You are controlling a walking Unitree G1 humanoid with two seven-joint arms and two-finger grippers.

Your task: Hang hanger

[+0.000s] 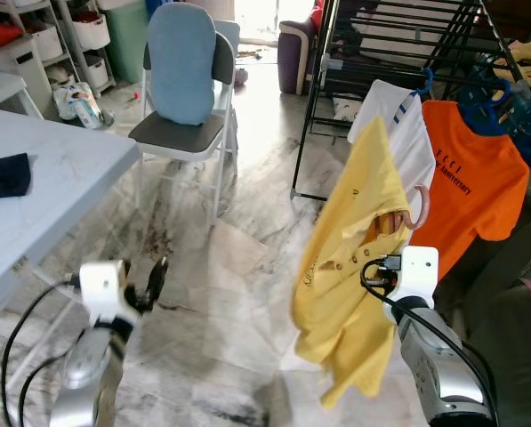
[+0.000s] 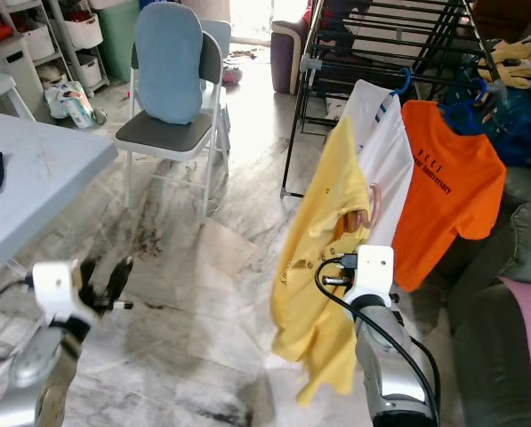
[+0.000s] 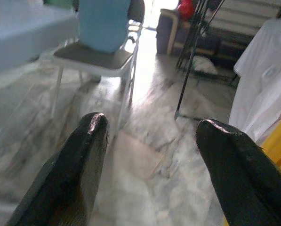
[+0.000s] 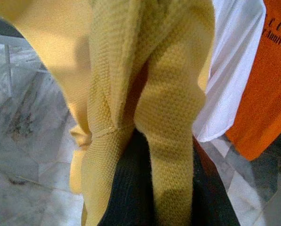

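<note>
A yellow polo shirt [image 1: 354, 258] hangs on a pink hanger whose hook [image 1: 419, 209] curls out beside the collar. My right gripper [image 4: 164, 188] is shut on the shirt's collar area and the hanger, holding them up in front of the black drying rack [image 1: 398, 36]. The yellow cloth covers most of its fingers [image 4: 126, 197]. On the rack's rail hang a white shirt [image 1: 416, 142] and an orange T-shirt [image 1: 474, 178], each on a blue hanger. Low at the left, my left gripper [image 1: 154, 280] stands open over the floor with nothing in it.
A grey chair with a blue cushion [image 1: 185, 89] stands ahead on the marble floor. A pale table [image 1: 60, 178] with a dark cloth [image 1: 3, 175] is at the left. A dark sofa [image 1: 514, 294] is at the right, under the rack.
</note>
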